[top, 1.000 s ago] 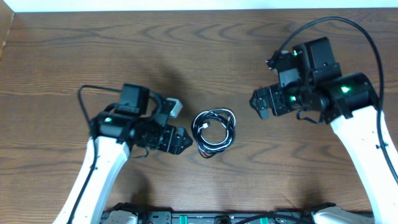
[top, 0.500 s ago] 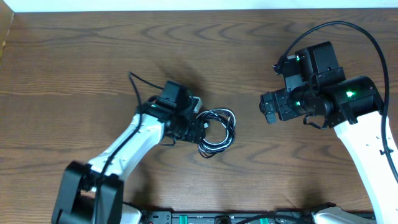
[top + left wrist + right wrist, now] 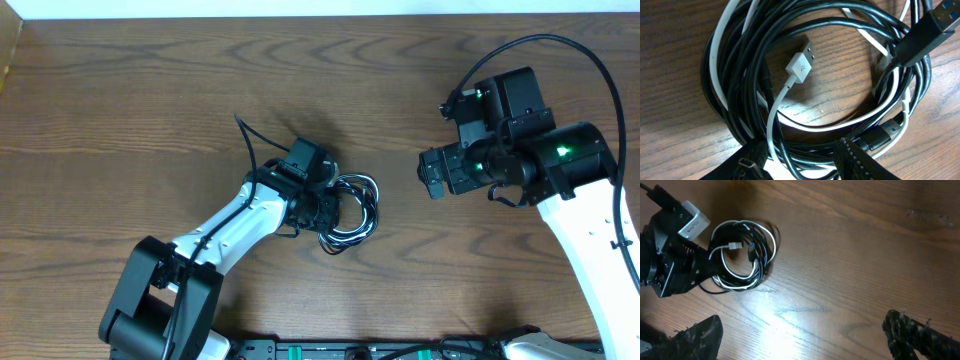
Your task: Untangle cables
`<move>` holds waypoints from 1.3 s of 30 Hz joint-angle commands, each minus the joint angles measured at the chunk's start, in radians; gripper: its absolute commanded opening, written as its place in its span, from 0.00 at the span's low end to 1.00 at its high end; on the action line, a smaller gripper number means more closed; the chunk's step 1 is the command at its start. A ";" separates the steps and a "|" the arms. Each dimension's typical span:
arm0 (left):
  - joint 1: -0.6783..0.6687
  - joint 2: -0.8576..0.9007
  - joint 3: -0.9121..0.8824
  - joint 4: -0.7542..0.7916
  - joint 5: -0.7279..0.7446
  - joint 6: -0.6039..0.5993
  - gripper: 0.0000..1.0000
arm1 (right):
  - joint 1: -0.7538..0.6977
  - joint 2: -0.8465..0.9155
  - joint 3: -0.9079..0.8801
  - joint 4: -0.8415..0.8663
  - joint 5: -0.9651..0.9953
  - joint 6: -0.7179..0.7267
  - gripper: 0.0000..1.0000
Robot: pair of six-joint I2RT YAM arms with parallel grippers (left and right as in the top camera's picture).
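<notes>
The cables point(image 3: 352, 207) lie as one tangled coil on the wooden table, several black strands and one white. In the left wrist view the coil point(image 3: 735, 75) fills the frame, with a white USB plug point(image 3: 801, 64) in its middle and a black plug point(image 3: 922, 35) at top right. My left gripper point(image 3: 333, 212) is at the coil's left edge, open, and its fingers point(image 3: 860, 162) straddle the near strands. My right gripper point(image 3: 430, 172) is open and empty, well right of the coil. The right wrist view shows the coil point(image 3: 742, 255) far off at upper left.
Bare brown wood table point(image 3: 400, 80) all around the coil. A thick black robot wire point(image 3: 560, 45) loops over the right arm. The left arm's camera housing point(image 3: 692, 222) shows beside the coil in the right wrist view.
My left arm has swung right and reached the coil, its open fingers now over the coil's edge. My right arm drew slightly right, then held still.
</notes>
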 commanded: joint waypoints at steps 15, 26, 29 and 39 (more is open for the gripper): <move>-0.001 0.015 -0.018 0.024 -0.116 -0.047 0.38 | 0.012 -0.008 0.008 -0.014 0.000 0.009 0.99; -0.001 0.017 -0.044 0.058 -0.135 -0.047 0.39 | 0.012 -0.008 0.008 -0.014 0.001 0.009 0.99; -0.001 0.017 -0.063 0.080 -0.135 -0.047 0.39 | 0.012 -0.008 0.008 -0.014 0.001 0.009 0.99; -0.001 0.016 -0.110 0.124 -0.112 -0.065 0.19 | 0.012 -0.008 0.007 -0.013 0.001 0.008 0.99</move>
